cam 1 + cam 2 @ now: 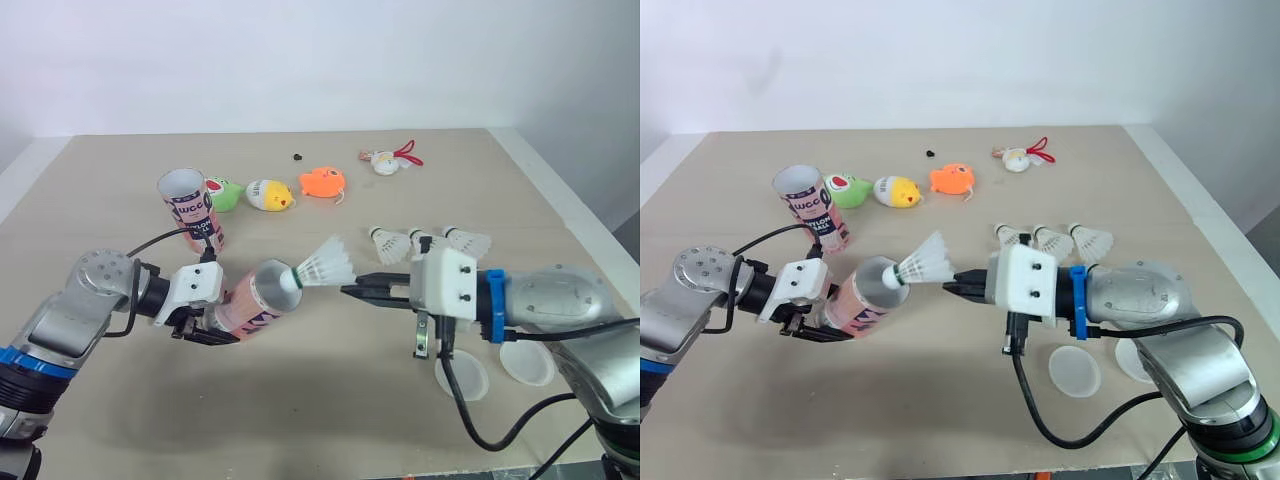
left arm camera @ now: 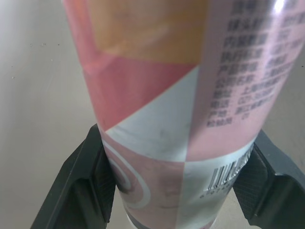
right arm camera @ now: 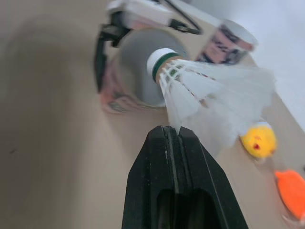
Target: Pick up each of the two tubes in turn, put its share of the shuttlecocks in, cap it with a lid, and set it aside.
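Over the counter [image 1: 330, 430], grips a tilted pink tube [image 1: 258, 298] near its base between the left fingers [image 1: 208, 333]; pinches a shuttlecock [image 1: 325, 265] by its feather edge in the right fingers [image 3: 174, 157], pressed together, cork just at the mouth. Likely snags on the rim if pushed off-axis, or slips from so thin a hold on feathers and drops beside the tube.

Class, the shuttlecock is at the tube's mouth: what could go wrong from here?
1. The right gripper pinches the shuttlecock only by its feather edge, so it may swivel or slip when pushed.
2. Its cork sits close to the rim of the tilted tube; it could catch there and shove the tube in the left gripper.
3. The right arm hangs over two lids; a low move might sweep them.
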Robot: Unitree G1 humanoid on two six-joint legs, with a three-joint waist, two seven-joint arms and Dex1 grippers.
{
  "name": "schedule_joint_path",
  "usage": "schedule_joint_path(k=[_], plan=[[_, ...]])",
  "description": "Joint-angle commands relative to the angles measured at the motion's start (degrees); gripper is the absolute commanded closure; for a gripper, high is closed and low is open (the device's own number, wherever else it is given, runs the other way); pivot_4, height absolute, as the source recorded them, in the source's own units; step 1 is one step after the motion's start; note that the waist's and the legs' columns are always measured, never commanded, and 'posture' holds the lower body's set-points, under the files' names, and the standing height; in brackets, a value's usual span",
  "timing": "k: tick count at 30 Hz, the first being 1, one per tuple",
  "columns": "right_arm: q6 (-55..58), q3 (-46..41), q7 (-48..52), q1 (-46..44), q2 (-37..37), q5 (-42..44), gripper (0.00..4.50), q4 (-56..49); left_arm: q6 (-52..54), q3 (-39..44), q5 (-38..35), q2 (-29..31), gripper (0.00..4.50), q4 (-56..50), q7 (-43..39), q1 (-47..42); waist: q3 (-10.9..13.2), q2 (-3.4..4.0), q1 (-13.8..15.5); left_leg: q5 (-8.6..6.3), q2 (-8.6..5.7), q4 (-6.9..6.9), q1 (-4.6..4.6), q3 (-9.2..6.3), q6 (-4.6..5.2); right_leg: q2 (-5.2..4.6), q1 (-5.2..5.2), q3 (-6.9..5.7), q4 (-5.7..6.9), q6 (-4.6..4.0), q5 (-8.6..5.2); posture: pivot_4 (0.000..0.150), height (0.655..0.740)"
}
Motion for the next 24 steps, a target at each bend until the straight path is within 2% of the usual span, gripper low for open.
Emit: schedule_joint_path(k=[1, 8, 14, 17, 19, 20, 22, 23, 24], plan=[[-3.71, 2.07, 1.74, -2.08, 0.28, -2.81, 4.43, 0.96, 1.50, -3.65, 1.09, -0.44, 1.72, 0.97, -1.04, 1.07, 0.00, 0.00, 0.00, 0.00, 0.00, 0.01, 0.01, 0.01, 0.00, 0.00, 0.01, 0.00, 0.00, 0.00, 0.01, 0.150, 0.7400], [-7.89, 8.11, 4.14, -7.99, 3.78, -7.67, 4.43, 6.93, 1.64, -4.11, 1.22, -1.13, 1.72, 1.07, -0.99, 0.55, 0.01, 0.02, 0.01, 0.00, 0.00, 0.05, 0.02, 0.02, 0.00, -0.01, 0.02, 0.00, 0.01, 0.00, 0.02, 0.150, 0.7400], [-8.87, 9.41, 6.12, -12.74, 6.77, -8.44, 4.43, 10.79, 1.44, -4.38, 1.40, -1.73, 1.72, 1.52, -1.03, 0.18, 0.01, 0.02, 0.56, 0.00, -0.06, 0.06, 0.02, 0.05, 0.00, -0.08, 0.03, 0.00, 0.02, 0.02, 0.02, 0.150, 0.7400], [-5.86, 8.14, 8.19, -13.89, 6.86, -4.39, 3.57, 9.20, 1.33, -4.44, 1.46, -2.06, 1.72, 1.64, -1.10, 0.13, 0.01, 0.02, 1.05, 0.00, -0.06, 0.06, 0.02, 0.05, 0.00, -0.10, 0.03, 0.00, 0.02, 0.02, 0.02, 0.150, 0.7400], [-4.68, 7.56, 8.64, -14.49, 6.78, -3.11, 2.66, 8.65, 1.16, -4.45, 1.54, -2.22, 1.72, 1.80, -1.16, 0.10, 0.01, 0.02, 1.13, 0.00, -0.07, 0.06, 0.00, 0.02, 0.00, -0.13, 0.05, -0.04, 0.01, 0.03, 0.00, 0.150, 0.7400], [-4.41, 7.45, 8.61, -14.69, 6.79, -2.97, 2.01, 8.64, 1.10, -4.45, 1.57, -2.26, 1.72, 1.85, -1.18, 0.09, 0.01, 0.02, 1.13, 0.00, -0.10, 0.06, 0.00, 0.02, 0.00, -0.16, 0.05, -0.04, 0.01, 0.04, -0.01, 0.150, 0.7400], [-3.77, 7.37, 9.44, -14.86, 6.06, -2.43, 1.31, 8.54, 0.91, -4.52, 1.60, -2.37, 1.72, 2.01, -1.23, 0.05, 0.01, 0.02, 1.13, 0.00, -0.11, 0.06, 0.00, 0.02, 0.00, -0.19, 0.05, -0.04, 0.01, 0.05, -0.01, 0.150, 0.7400], [-2.62, 6.81, 9.82, -14.82, 5.50, -1.49, 0.78, 8.57, 0.72, -4.71, 1.71, -2.60, 1.72, 2.29, -1.28, -0.18, 0.01, 0.02, 1.13, 0.00, -0.14, 0.06, 0.00, 0.02, 0.00, -0.22, 0.06, -0.04, 0.02, 0.05, -0.01, 0.150, 0.7400], [-1.55, 6.15, 10.12, -14.62, 4.73, -0.82, 0.78, 8.68, 0.59, -4.87, 1.79, -2.80, 1.72, 2.50, -1.31, -0.38, 0.01, 0.03, 1.14, 0.00, -0.15, 0.06, 0.00, 0.02, 0.00, -0.23, 0.06, -0.05, 0.01, 0.06, -0.01, 0.150, 0.7400]])
